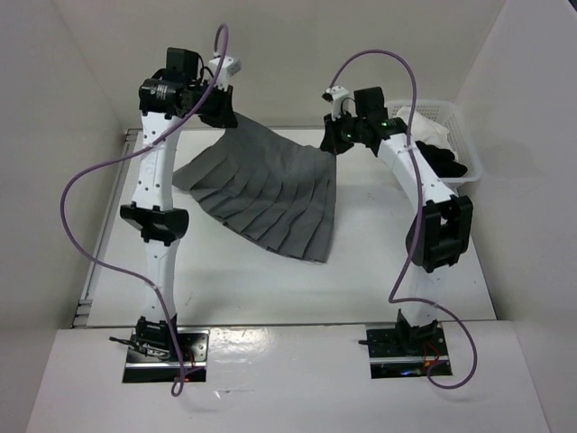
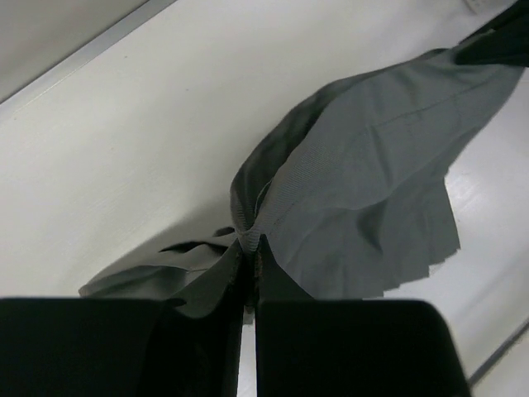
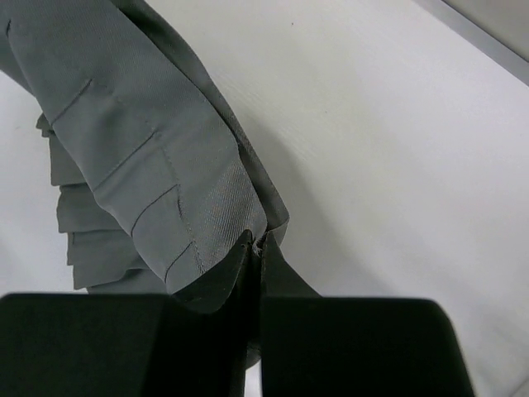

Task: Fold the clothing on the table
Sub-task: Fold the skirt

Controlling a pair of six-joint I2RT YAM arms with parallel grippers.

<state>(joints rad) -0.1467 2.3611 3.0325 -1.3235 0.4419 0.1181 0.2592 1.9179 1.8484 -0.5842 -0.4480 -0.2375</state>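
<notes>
The clothing [image 1: 270,185] is a grey pleated skirt, its waistband lifted at the far side of the table [image 1: 406,271] and its wide hem trailing toward the near side. My left gripper [image 1: 224,113] is shut on the waistband's left corner; in the left wrist view the gripper [image 2: 250,241] pinches a fold of the clothing [image 2: 372,174]. My right gripper [image 1: 334,140] is shut on the right corner; in the right wrist view the gripper [image 3: 256,241] clamps the edge of the clothing [image 3: 140,149]. The lower hem rests on the tabletop.
A white plastic basket [image 1: 469,153] stands at the far right behind my right arm, holding white and black garments. A metal rail [image 1: 95,271] runs along the table's left edge. White walls close in the back and sides.
</notes>
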